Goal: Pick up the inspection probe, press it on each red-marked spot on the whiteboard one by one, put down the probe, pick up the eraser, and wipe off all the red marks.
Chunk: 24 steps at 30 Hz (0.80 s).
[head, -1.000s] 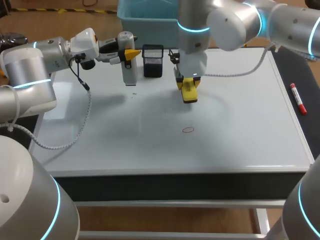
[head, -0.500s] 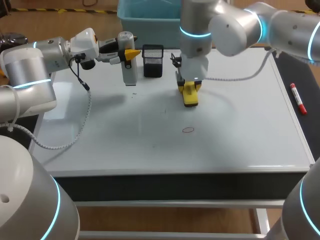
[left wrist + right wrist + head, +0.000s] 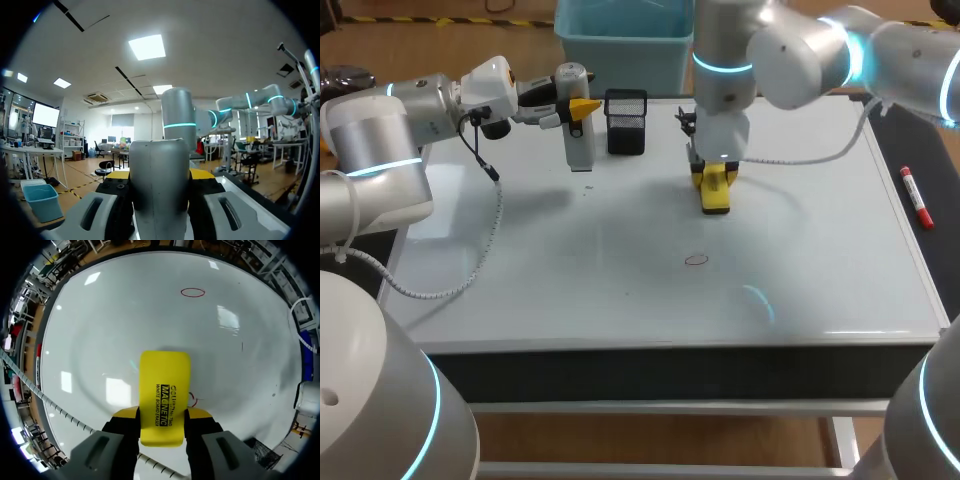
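Head view, hard to see: the right gripper's (image 3: 716,178) fingertips blend into the yellow eraser (image 3: 717,194). I cannot tell whether the eraser's low end touches the whiteboard (image 3: 520,270).
Head view, probe: the grey inspection probe (image 3: 580,145) is clamped in the left gripper (image 3: 578,108) near the far edge, just beside a black mesh holder (image 3: 626,122). Its long axis is upright, with the lower end toward the board.
Head view, eraser: it hangs lengthwise below the fingers over the far middle of the board. The red ring (image 3: 696,260) lies apart from it, toward the front edge.
Head view, side: a red marker (image 3: 917,197) lies off the board to the right.
Left wrist view: the probe fills the gap between the fingers, and the yellow tips (image 3: 201,173) press on its sides, mostly hidden behind it. Its near end is cut off.
Right wrist view: the yellow tips (image 3: 199,413) grip the eraser on both sides, and it points ahead along the fingers. A small red mark (image 3: 193,401) shows beside the eraser, partly hidden by it. The ring is well ahead.
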Tool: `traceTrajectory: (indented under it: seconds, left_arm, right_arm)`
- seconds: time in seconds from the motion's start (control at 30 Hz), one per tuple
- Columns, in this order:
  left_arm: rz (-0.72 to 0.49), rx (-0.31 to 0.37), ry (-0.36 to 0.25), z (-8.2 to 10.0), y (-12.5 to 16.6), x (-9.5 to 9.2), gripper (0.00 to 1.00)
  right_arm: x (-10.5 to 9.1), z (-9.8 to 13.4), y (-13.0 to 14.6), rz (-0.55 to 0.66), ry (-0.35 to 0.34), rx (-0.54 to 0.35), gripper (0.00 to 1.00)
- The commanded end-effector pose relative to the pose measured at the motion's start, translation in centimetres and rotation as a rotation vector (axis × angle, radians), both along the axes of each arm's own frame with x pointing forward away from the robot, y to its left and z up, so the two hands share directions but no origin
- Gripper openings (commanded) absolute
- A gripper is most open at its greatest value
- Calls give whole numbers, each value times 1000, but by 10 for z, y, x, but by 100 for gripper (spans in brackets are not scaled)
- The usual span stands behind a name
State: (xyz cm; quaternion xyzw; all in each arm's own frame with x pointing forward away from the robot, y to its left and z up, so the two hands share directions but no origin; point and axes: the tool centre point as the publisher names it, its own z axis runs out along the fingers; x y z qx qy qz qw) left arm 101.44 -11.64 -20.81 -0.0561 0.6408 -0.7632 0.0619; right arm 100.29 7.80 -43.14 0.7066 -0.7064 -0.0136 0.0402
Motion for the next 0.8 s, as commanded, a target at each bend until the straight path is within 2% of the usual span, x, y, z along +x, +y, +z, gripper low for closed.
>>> traceTrajectory:
  seconds: [0.03, 0.33, 0.5, 0.63, 0.7, 0.8]
  left_arm:
    - [0, -1, -1, 1, -1, 0, 0]
    - [0, -1, -1, 1, -1, 0, 0]
    - [0, -1, -1, 1, -1, 0, 0]
    - [0, -1, -1, 1, -1, 0, 0]
    - [0, -1, -1, 1, -1, 0, 0]
    - [0, -1, -1, 1, -1, 0, 0]
  right_arm:
    - [0, -3, -19, -12, 1, 2, 0]
    - [1, 3, -47, -61, -13, -13, 0]
    - [9, 47, -46, -129, -34, 85, 0]
    - [16, 79, -35, -118, -59, 108, 0]
    - [18, 86, -27, -102, -70, 103, 0]
    - [20, 83, -15, -74, -72, 79, 0]
